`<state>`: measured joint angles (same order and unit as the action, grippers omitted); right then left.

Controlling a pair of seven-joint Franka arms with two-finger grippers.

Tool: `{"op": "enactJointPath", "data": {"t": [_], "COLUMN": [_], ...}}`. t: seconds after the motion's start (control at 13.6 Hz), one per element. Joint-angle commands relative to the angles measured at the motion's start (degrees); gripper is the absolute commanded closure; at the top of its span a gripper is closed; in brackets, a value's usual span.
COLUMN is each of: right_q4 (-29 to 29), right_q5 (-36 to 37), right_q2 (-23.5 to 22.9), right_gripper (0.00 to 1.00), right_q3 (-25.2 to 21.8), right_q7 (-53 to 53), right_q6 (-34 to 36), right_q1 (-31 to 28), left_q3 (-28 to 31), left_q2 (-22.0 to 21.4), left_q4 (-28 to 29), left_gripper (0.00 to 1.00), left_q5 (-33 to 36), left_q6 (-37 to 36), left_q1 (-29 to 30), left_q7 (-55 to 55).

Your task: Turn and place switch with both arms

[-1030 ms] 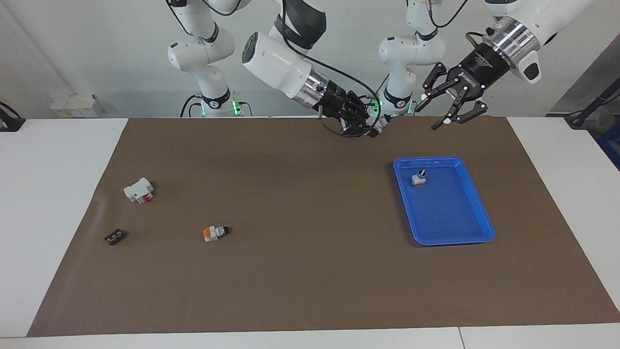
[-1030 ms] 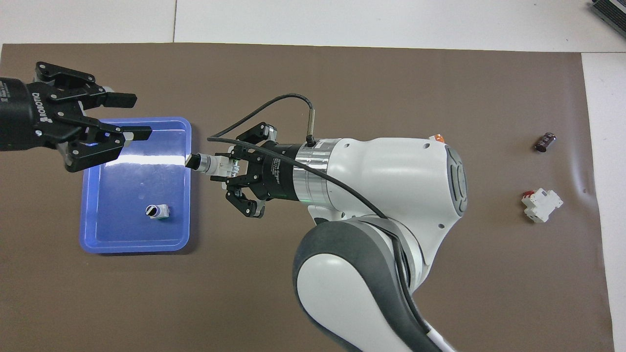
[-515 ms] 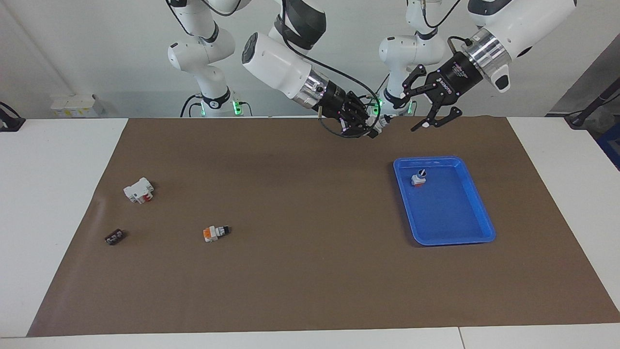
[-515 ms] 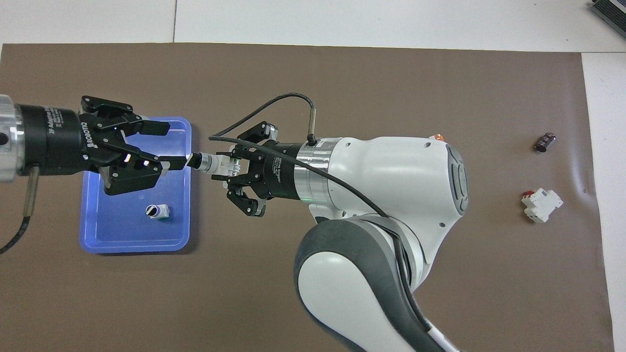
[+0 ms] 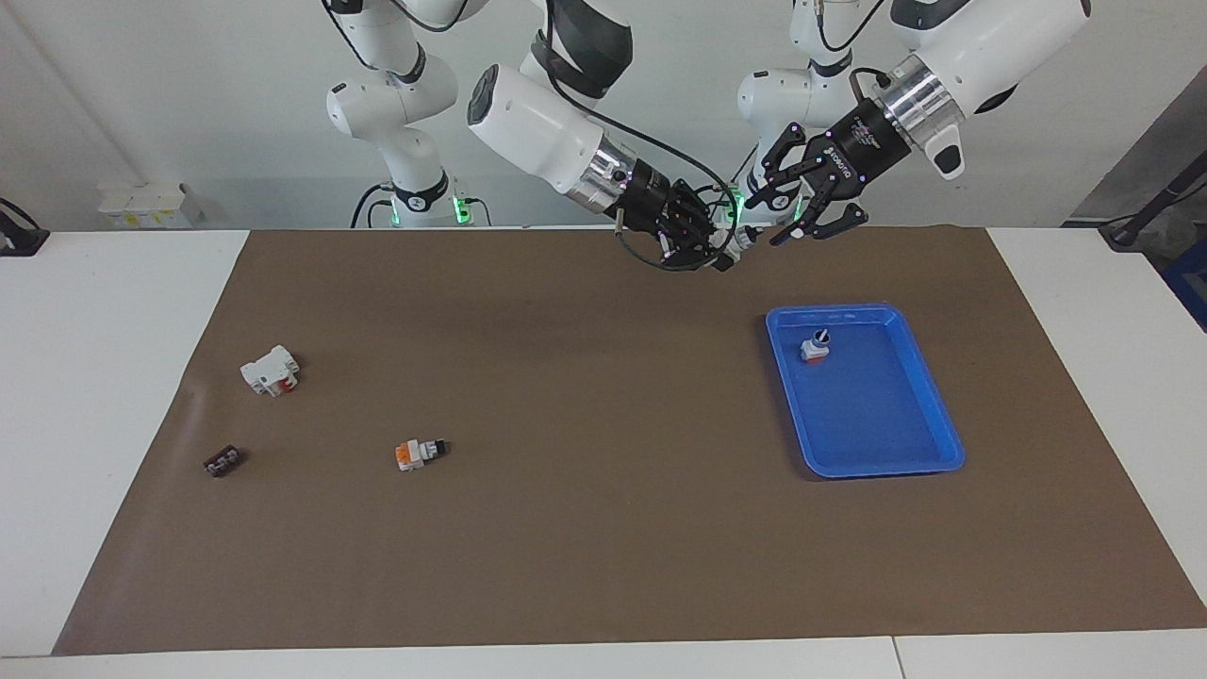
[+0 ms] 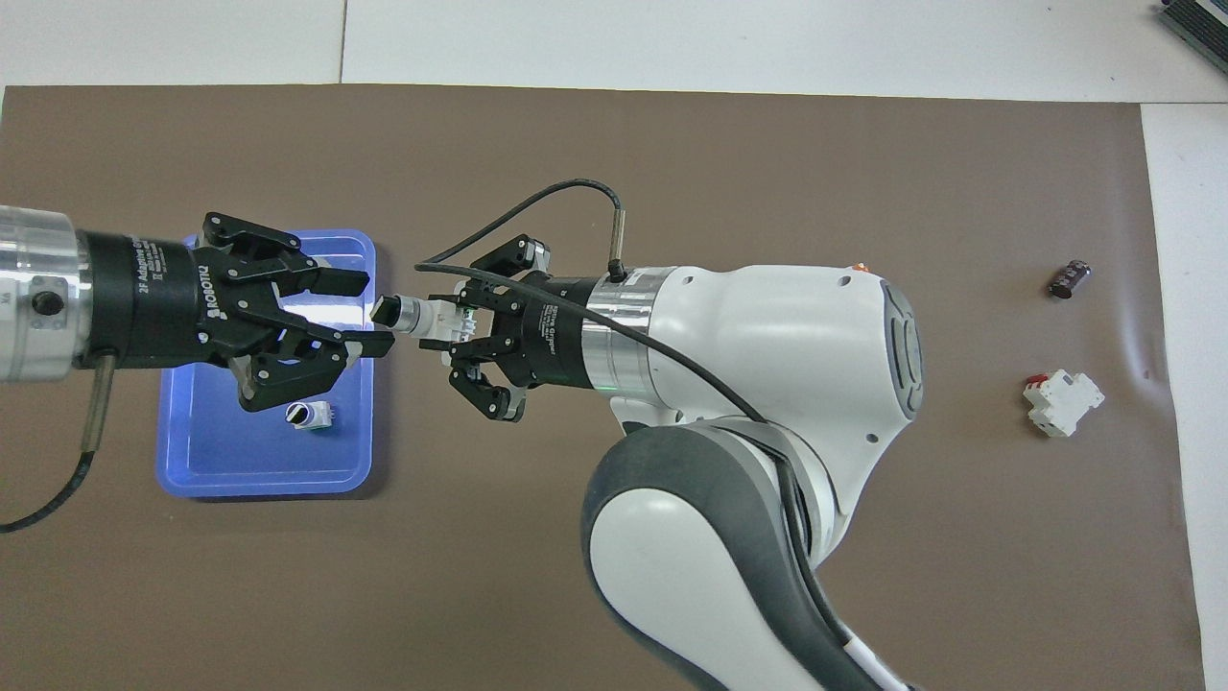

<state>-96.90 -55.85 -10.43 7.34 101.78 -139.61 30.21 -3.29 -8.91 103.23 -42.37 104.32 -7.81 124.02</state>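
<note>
Up above the brown mat (image 5: 603,528), near its middle, the right gripper (image 6: 459,331) has its fingers closed on the switch (image 6: 432,321) and carries it clear of the table. The switch lies sideways in that grasp, a sliver of green base just showing at the fingers, its black knob (image 6: 387,309) pointing out at nine o'clock in the overhead view, toward the left arm's end of the table.

The left gripper (image 6: 357,312) faces it from that end, fingers spread wide, one fingertip (image 6: 350,281) at about eleven o'clock of the knob and the other at about seven. The tips stand just beside the knob; whether either one touches it I cannot tell. From across the table the two grippers meet nose to nose, the left gripper (image 5: 790,212) at three o'clock of the switch (image 5: 734,240).

Down on the mat, a blue tray (image 5: 929,415) lies toward the left arm's end, with a small switch with an orange base (image 5: 815,348) standing in its robot-side part. Toward the right arm's end lie a white block with red (image 5: 270,371), a small dark part (image 5: 223,461), and another orange-based switch (image 5: 418,454) on its side.
</note>
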Motion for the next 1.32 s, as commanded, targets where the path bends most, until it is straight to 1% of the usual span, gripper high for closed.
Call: {"op": "enactJointPath", "data": {"t": [0.0,0.22,0.29,0.44,0.59,1.03,1.25], "right_q4": [1.0,1.0,1.0,0.9,1.0,0.9,0.7], "right_q5": [1.6,1.6,1.6,1.6,1.6,1.6,1.6], "right_q2": [-0.5,-0.5,-0.5,-0.5,-0.4,-0.4,-0.3], "right_gripper": [1.00,1.00,1.00,1.00,1.00,1.00,1.00], "right_q3": [0.3,0.3,0.3,0.3,0.3,0.3,0.3], "right_q7": [1.3,1.3,1.3,1.3,1.3,1.3,1.3], "right_q6": [0.7,0.7,0.7,0.7,0.7,0.7,0.7], "right_q1": [-0.8,-0.9,-0.8,-0.9,-0.9,-0.9,-0.8], "left_q3": [0.6,0.6,0.6,0.5,0.5,-0.1,-0.1], "left_q2": [-2.1,-1.7,-1.5,-1.4,-1.4,-1.5,-1.7], "left_q4": [2.9,3.3,2.9,2.7,2.7,3.0,3.4], "left_gripper": [0.46,0.48,0.52,0.62,0.67,0.71,0.73], "left_q5": [-1.7,-2.2,-2.5,-3.1,-4.2,-4.3,-4.3], "left_q6": [0.4,1.2,1.2,1.0,1.0,1.2,1.4], "left_q1": [-0.5,-0.6,-0.6,-0.6,-0.6,-0.7,-0.6], "left_q7": [-1.3,-1.3,-1.3,-4.2,-5.4,-7.4,-10.2]}}
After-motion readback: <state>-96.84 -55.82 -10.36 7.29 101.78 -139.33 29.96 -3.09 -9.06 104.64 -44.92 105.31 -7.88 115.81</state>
